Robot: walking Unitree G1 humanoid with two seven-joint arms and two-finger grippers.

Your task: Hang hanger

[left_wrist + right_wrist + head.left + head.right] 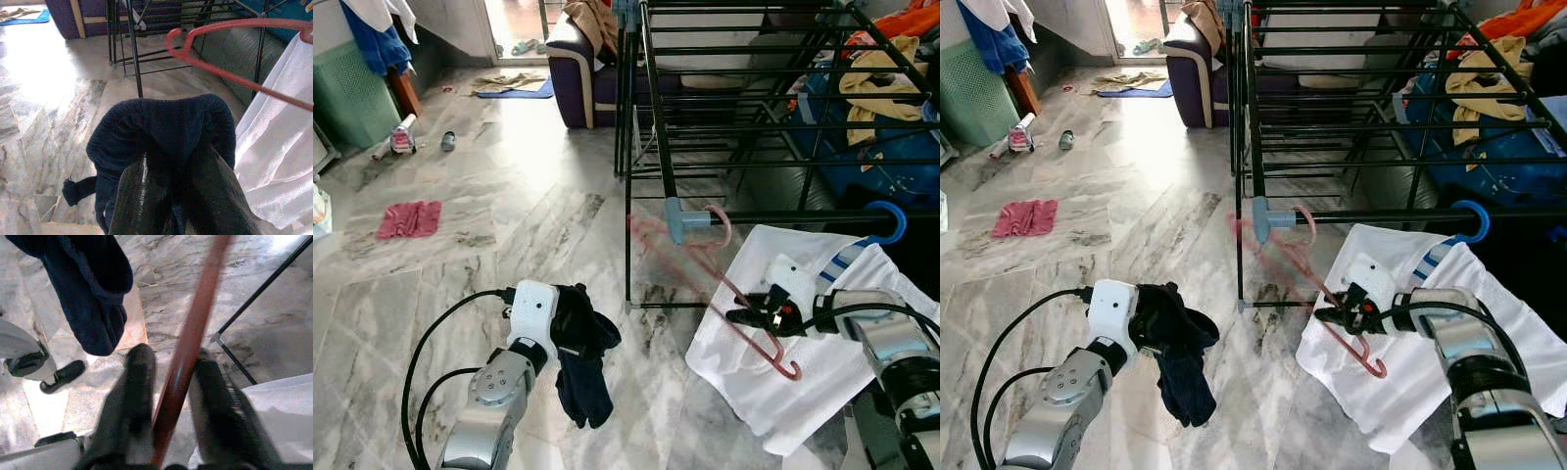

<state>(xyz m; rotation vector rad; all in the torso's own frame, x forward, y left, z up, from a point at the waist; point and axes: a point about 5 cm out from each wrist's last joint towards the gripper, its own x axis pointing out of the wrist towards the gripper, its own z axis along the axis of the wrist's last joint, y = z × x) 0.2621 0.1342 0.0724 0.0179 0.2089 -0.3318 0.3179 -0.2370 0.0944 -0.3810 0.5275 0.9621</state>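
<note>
A thin pink plastic hanger [734, 294] – hook by the rack's black metal rail [783, 216] – sits clamped in the right gripper [744, 316]; the left gripper [171, 196] pinches dark soft cloth [582, 352].

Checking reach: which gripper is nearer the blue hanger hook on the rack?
Right. The right gripper holds the pink hanger just below the blue hanger hook; the left gripper, gripping a dark garment, is across the floor.

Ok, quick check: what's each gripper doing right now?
Left gripper: shut on the dark navy cloth garment.
Right gripper: shut on the thin pink plastic hanger, near the black metal drying rack.
</note>
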